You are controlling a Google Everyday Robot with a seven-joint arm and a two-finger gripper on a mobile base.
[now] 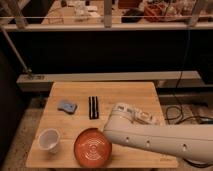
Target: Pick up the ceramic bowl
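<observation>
The ceramic bowl (91, 148) is a wide, shallow orange-red dish with white rings in its centre. It lies flat near the front edge of the wooden table (132, 95). My thick white arm (160, 138) reaches in from the right, low over the table. Its left end covers the bowl's right rim. My gripper (108, 133) sits at that end, above the rim, mostly hidden behind the arm's casing. The jaws stand open and nothing shows in them.
A small white cup (49, 140) stands left of the bowl. A blue-grey sponge (66, 106) and two black bars (93, 107) lie further back. Cables trail on the floor at the right. A dark shelf with railings runs behind the table.
</observation>
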